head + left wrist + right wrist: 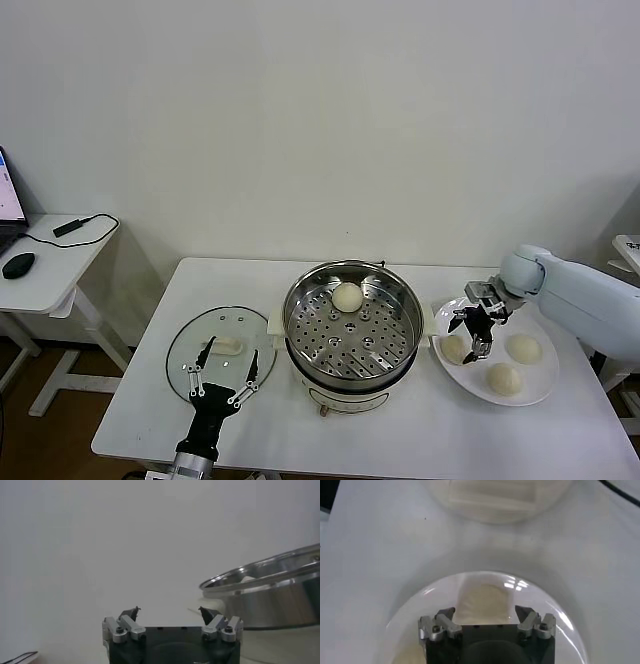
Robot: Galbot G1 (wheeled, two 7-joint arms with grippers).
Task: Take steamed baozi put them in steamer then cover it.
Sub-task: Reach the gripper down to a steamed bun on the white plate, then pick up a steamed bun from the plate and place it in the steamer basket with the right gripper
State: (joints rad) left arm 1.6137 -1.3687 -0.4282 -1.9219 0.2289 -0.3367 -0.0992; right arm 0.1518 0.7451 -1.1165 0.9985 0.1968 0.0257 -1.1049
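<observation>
The right gripper (478,333) is hovering wide open, holding nothing, over three steamed baozi (508,378) on the plate (540,392) by the tabletop's right edge, while one is sitting in the steamer (349,322) mid-table and the left gripper (224,378) is waiting open at the front-left.

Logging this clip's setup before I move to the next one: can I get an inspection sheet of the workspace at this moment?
Surface: white table, nothing spilled that I can see.
Job's things: steamer uncovered, mid-table, one baozi inside; three more buns on the white plate to its right; glass lid flat on the table to its left.
Clutter: nothing seen.
Grippers: left tool open at the lid's near edge; right tool open, low over the plate at the bun nearest the steamer.
Cables: black cable on the side desk.
Surroundings: side desk with a mouse; plain wall behind.
</observation>
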